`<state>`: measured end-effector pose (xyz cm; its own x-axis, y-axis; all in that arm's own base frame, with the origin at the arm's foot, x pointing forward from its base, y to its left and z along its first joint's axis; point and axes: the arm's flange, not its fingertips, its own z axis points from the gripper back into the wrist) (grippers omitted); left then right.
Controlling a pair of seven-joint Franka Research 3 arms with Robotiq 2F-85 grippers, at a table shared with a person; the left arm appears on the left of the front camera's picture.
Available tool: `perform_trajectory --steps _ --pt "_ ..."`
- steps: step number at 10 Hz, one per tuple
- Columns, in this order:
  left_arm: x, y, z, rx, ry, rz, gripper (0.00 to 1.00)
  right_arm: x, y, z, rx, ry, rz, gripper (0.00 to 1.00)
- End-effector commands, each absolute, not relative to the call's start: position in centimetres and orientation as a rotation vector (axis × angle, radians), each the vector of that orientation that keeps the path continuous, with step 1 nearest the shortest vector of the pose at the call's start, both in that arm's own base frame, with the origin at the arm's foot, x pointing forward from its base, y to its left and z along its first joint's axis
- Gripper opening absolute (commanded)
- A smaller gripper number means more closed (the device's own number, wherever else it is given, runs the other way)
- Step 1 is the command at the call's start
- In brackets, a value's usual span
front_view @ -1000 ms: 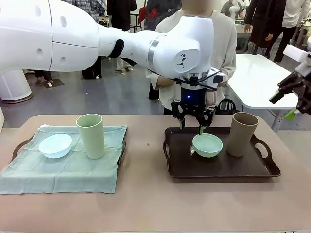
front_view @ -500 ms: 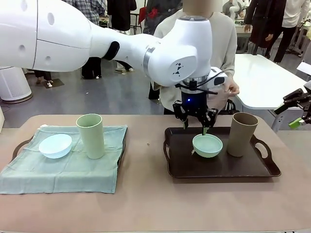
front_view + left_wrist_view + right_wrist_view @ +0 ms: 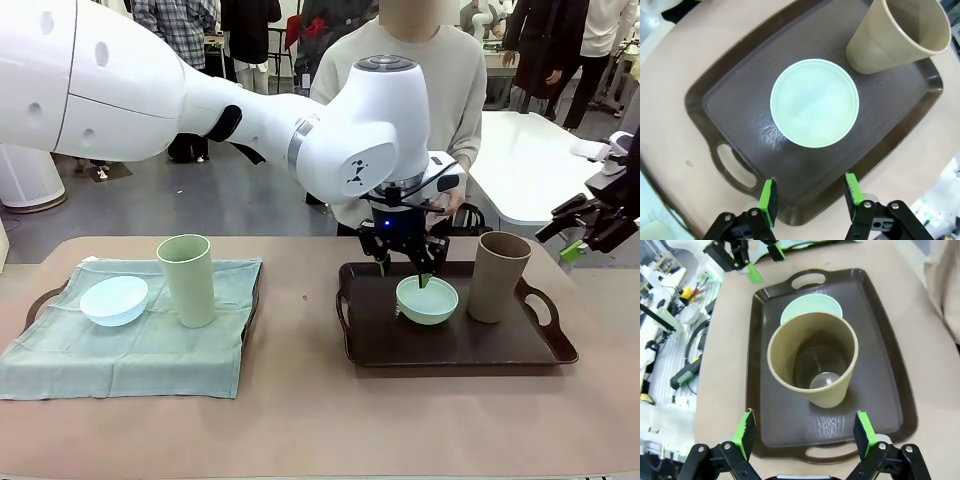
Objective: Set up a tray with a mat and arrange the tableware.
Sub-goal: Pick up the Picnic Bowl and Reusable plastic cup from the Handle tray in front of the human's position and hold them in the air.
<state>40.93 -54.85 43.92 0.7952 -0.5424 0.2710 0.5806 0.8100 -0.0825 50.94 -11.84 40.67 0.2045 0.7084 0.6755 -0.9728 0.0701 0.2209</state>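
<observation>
**Left pincer hovering over the mint bowl on the bare tray**

The left arm is reaching across the middle of the bench (image 3: 300,420). Its left pincer (image 3: 404,270) is pointing down at the far rim of the mint green bowl (image 3: 427,299). The fingers are spread and are holding nothing. Neither fingertip is touching the rim.

The mint green bowl is sitting near the middle of a dark brown tray (image 3: 450,350) on the robot's right side of the bench. The tan-brown cup (image 3: 497,276) is standing upright just beside the bowl, nearer the tray's right handle.

The right pincer (image 3: 565,240) is hanging in the air past the right edge of the bench, also spread and empty. Its wrist camera is looking straight down into the tan-brown cup.

On the robot's left, a green mat (image 3: 150,350) is lying over a second tray, whose handle (image 3: 35,305) is peeking out at the left. The pale blue bowl (image 3: 114,300) and the upright pale green cup (image 3: 187,280) are resting on the mat, close together.

A person (image 3: 440,70) in a pale top is standing at the far side, behind the left arm.
</observation>
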Motion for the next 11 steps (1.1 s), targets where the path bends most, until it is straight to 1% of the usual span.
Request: perform_trajectory --steps 1,2,4,7,8,11 --pt "39.9 -53.9 43.9 -0.178 -0.26 -0.611 0.7 51.6 -12.9 40.2 0.701 -0.425 1.357 1.0" --pt "39.9 -54.0 43.8 -0.19 -0.272 -0.616 0.7 51.7 -13.2 39.7 0.684 -0.434 1.371 1.0" --pt "41.6 -54.7 43.4 -0.22 -0.298 -0.553 0.7 52.0 -12.6 38.4 0.661 -0.454 1.413 1.0" --pt "42.9 -55.2 42.9 -0.191 -0.322 -0.518 0.7 51.9 -10.3 37.0 0.633 -0.458 1.428 1.0" --pt "42.3 -54.8 43.4 -0.201 -0.282 -0.581 0.7 52.2 -12.1 38.4 0.665 -0.453 1.418 1.0" --pt "42.3 -54.8 43.4 -0.201 -0.282 -0.581 0.7 52.2 -12.1 38.4 0.665 -0.453 1.418 1.0"
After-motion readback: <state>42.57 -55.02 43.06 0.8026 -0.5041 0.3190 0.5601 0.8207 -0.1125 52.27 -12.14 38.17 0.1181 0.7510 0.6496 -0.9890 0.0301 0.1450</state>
